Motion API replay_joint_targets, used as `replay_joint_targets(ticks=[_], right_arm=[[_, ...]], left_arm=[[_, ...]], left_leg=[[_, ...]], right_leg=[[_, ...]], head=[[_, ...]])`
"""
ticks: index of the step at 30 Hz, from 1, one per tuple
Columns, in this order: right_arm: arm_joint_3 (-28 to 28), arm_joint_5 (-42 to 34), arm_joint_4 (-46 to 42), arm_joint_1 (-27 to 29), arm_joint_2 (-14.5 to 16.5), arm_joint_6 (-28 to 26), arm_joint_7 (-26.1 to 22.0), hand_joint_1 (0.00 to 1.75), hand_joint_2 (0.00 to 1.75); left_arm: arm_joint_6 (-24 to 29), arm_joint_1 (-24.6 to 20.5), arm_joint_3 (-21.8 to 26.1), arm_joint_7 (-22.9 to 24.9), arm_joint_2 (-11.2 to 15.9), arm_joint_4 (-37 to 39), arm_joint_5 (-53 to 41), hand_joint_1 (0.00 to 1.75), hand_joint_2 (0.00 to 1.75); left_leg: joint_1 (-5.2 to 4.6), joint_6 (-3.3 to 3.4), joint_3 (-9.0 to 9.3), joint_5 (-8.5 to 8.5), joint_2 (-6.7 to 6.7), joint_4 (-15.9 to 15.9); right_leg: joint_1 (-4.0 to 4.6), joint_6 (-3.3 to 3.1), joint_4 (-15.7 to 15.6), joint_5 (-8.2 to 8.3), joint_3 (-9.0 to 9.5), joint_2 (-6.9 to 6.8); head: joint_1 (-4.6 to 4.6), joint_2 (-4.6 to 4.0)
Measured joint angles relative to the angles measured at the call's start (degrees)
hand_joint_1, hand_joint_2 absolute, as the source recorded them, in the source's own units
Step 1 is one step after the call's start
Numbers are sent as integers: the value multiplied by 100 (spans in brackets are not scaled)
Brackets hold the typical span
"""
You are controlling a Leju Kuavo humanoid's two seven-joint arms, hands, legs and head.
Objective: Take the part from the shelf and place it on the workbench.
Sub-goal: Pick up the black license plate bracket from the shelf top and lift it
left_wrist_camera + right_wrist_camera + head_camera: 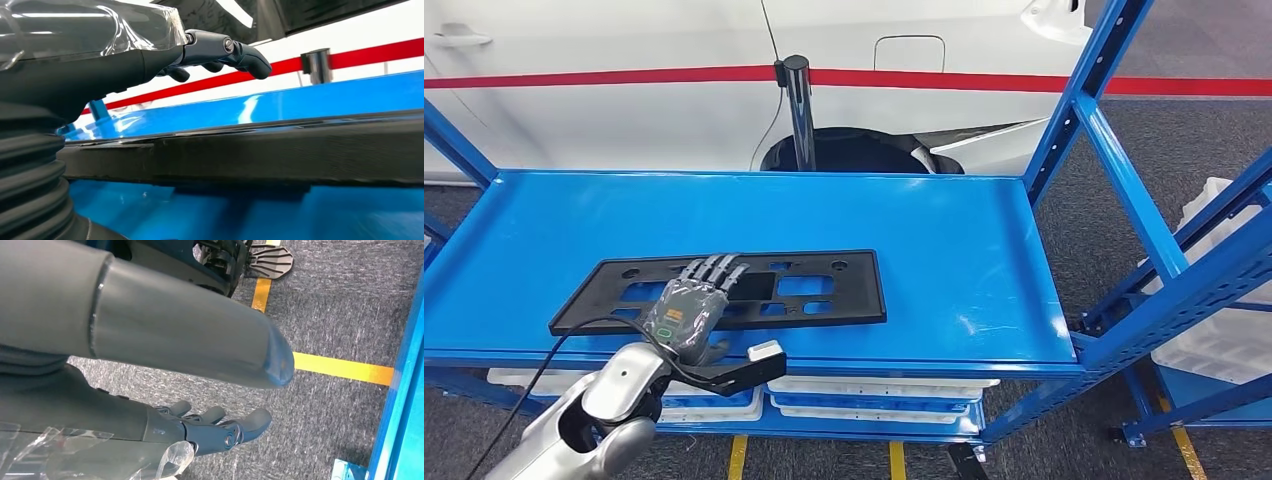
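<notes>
my left hand (686,318) hovers over the flat black perforated plastic part (824,290), fingers apart, gripping nothing; part lies on the blue metal shelf (964,240), lift and placement remain.

Matt black plastic part (824,290), glossy blue shelf (964,240)

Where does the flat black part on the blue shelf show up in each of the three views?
Head view: black part lies flat on the blue shelf, left hand over its near-left portion.
Left wrist view: its dark edge spans the picture, under the fingers.
Right wrist view: not in it.
Shared landmark: the blue shelf.
</notes>
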Motion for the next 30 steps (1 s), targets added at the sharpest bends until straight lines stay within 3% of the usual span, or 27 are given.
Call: replay_joint_targets(ticks=[1, 13, 30], right_arm=[[7, -4, 0, 0, 0, 0, 4, 0, 0], [37, -30, 1, -1, -2, 0, 14, 0, 0], [55, -38, 0, -6, -2, 39, -11, 0, 0]], left_arm=[[39, 34, 34, 0, 1, 28, -9, 175, 175], [215, 241, 325, -76, 8, 205, 209, 175, 175], [-47, 183, 662, -368, 32, 110, 1268, 175, 175]], left_leg=[[0, 0, 1, 0, 0, 0], [0, 0, 1, 0, 0, 0], [0, -2, 54, -1, 0, -12]], right_leg=[[0, 0, 0, 0, 0, 0], [0, 0, 0, 0, -1, 0], [0, -8, -1, -6, 45, -4]], head=[[0, -1], [0, -1], [0, 1]])
